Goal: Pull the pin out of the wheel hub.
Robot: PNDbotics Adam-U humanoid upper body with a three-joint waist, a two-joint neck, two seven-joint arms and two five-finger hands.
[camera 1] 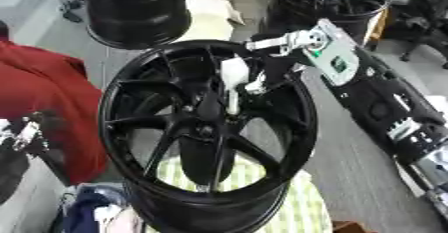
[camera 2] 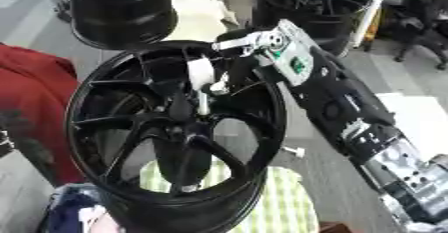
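wheel hub [camera 1: 206,127]: glossy black metal | pin [camera 1: 234,79]: smooth white | cloth [camera 1: 302,204]: checked fabric, matt

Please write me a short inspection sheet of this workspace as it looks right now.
Surface: green-and-white checked cloth under the wheel.
Job's things: black wheel hub lying face up; white pin near its centre.
Clutter: red cloth at left.
Hands: right hand reaches over the rim, fingers half open at the pin; left hand not seen.
Cables: nothing seen.
Surroundings: two more black wheels on the grey floor behind.
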